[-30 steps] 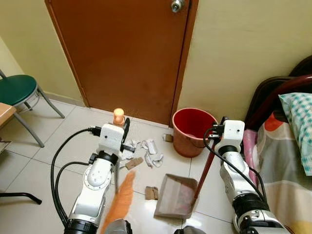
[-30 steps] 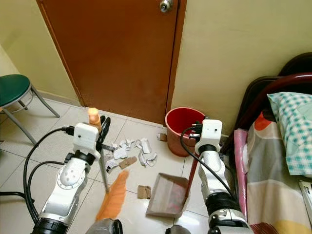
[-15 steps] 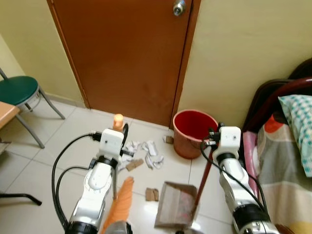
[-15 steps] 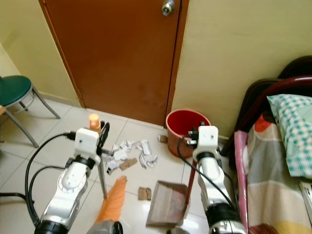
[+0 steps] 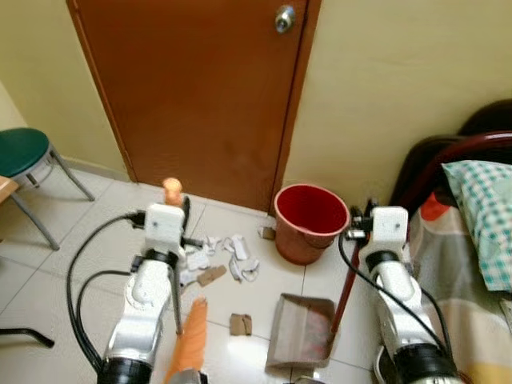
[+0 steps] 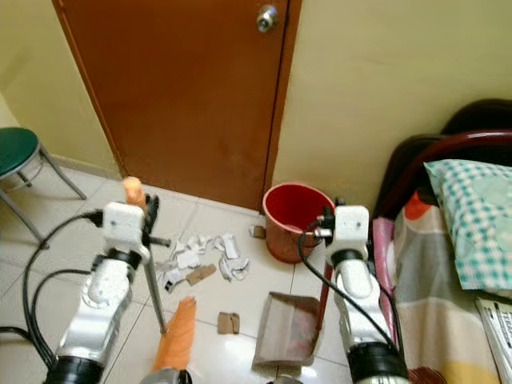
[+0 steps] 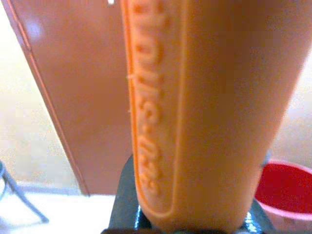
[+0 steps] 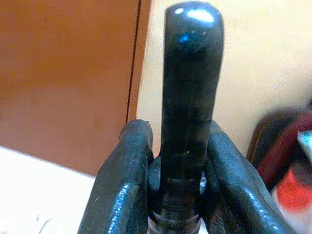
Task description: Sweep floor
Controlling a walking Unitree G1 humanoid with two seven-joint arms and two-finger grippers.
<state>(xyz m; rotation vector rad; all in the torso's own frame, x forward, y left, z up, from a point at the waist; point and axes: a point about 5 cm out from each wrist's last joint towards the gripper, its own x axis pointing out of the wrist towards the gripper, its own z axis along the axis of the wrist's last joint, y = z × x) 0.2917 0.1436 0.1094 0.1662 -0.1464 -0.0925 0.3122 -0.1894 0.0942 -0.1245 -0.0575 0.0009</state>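
Observation:
My left gripper (image 5: pixel 181 214) is shut on a broom's orange handle (image 7: pixel 204 112), which stands upright. Its metal shaft runs down to the orange bristles (image 5: pixel 189 346) on the tiles. Just right of the shaft lie white paper scraps (image 5: pixel 237 254) and cardboard bits (image 5: pixel 211 275); another cardboard piece (image 5: pixel 239 323) lies nearer me. My right gripper (image 5: pixel 363 224) is shut on the dark top of the dustpan handle (image 8: pixel 188 97), fingers (image 8: pixel 124 195) on both sides. The brown dustpan (image 5: pixel 302 330) rests on the floor right of the litter.
A red bucket (image 5: pixel 310 222) stands by the brown door (image 5: pixel 200 88), between the litter and my right arm. A green chair (image 5: pixel 22 156) is at the left. A bed with a dark red frame (image 5: pixel 460 152) and checked pillow (image 5: pixel 484 208) closes the right side.
The camera has shifted a little. My left gripper and the broom have drifted slightly left of the litter. Both grips are unchanged.

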